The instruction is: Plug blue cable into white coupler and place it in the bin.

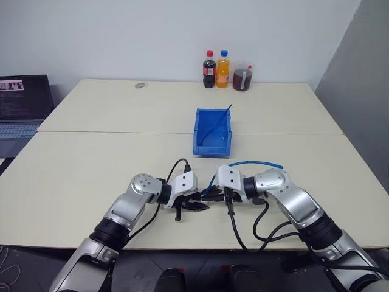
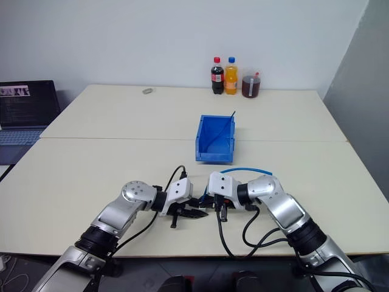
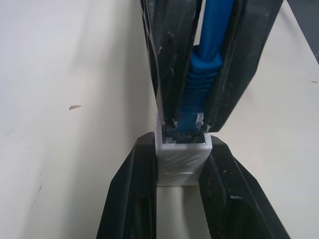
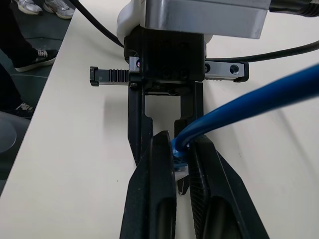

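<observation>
The two grippers meet tip to tip over the near middle of the table. My left gripper (image 3: 182, 145) is shut on the white coupler (image 3: 182, 164), whose dark opening faces the other hand. My right gripper (image 4: 180, 145) is shut on the blue cable (image 4: 249, 97) just behind its plug (image 3: 192, 119). The plug tip sits at the mouth of the coupler; how deep it goes I cannot tell. From there the cable (image 1: 258, 163) arcs back over my right wrist. The blue bin (image 1: 213, 131) stands beyond the grippers at mid-table, with a thin dark line across its inside.
Two bottles (image 1: 216, 70) and a cup of dark liquid (image 1: 242, 79) stand at the table's far edge. A laptop (image 1: 21, 106) sits off the left side. A small grey object (image 1: 140, 85) lies near the far edge, left of the bottles. A person's shoes (image 4: 30, 7) show beside the table.
</observation>
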You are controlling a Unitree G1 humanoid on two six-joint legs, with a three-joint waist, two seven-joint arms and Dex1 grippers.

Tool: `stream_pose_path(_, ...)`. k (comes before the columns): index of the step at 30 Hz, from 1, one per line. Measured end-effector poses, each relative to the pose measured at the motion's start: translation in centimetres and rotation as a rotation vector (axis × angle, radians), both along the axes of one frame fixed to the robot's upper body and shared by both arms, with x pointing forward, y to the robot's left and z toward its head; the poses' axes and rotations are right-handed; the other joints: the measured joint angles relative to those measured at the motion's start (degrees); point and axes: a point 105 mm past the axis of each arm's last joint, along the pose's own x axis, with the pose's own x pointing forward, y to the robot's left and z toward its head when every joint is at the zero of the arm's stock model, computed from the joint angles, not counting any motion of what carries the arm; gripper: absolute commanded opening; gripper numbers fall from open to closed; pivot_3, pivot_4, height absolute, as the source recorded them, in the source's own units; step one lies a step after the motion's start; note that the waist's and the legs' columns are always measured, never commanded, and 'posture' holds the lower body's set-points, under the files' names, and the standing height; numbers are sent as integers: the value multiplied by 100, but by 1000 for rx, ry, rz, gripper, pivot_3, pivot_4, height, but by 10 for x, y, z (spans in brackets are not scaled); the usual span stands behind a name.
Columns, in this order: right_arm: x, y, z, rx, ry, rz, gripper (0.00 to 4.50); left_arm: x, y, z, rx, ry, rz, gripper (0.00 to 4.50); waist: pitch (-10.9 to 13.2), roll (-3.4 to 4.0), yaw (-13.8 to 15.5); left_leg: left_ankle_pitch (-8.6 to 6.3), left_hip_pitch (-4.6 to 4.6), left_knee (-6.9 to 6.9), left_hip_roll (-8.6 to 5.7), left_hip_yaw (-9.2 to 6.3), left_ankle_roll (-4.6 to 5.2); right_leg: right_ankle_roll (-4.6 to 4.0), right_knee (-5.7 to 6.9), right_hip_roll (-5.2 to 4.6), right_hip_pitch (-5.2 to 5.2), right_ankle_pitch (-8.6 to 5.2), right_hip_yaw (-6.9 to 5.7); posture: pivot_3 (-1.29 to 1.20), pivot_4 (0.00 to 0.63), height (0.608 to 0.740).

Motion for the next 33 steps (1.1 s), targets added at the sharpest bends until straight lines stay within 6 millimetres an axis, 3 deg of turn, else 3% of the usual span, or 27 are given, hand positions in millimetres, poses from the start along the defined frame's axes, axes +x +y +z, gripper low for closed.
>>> stream_pose_path(1,0,0,0,3,-1,-3,78,0,0,0,0,0,0,808,0,0,0,0,1,0,0,0,0,0,0,0,0,0,0,0,150,740)
stream_pose_path(3,0,2,0,13,-1,-15,78,0,1,0,2,3,4,1508,0,-1,0,0,3,-2,1,-3,0,0,0,-1,0,0,3,0,150,740)
stream_pose_path(12,-7,6,2,45,-16,-39,78,1,13,5,28,-64,-22,3422,24,6,-15,-4,-4,-13,3,-6,-6,-12,-1,-3,-10,-9,8,0,150,740)
stream_pose_path(15,-9,0,9,55,-10,-74,78,1,24,7,29,-81,0,4080,40,5,-10,-7,-63,-13,3,-11,-12,-10,2,-1,-28,-15,-3,0,150,740)
stream_pose_path(16,-10,-2,11,59,-1,-83,78,2,27,8,26,-90,10,4089,42,4,-5,-7,-88,-12,3,-13,-12,21,3,0,-51,3,-7,0,150,740)
stream_pose_path(25,-7,-14,32,119,106,-215,77,7,43,23,-50,-106,145,4089,146,-11,9,-6,-187,0,0,-28,-13,19,3,1,-130,4,-25,0,150,740)
stream_pose_path(33,2,-30,57,203,102,-330,77,-1,43,48,-145,-134,216,4089,220,-24,15,-7,-193,-1,1,-31,-13,17,3,1,-134,4,-30,0,150,740)
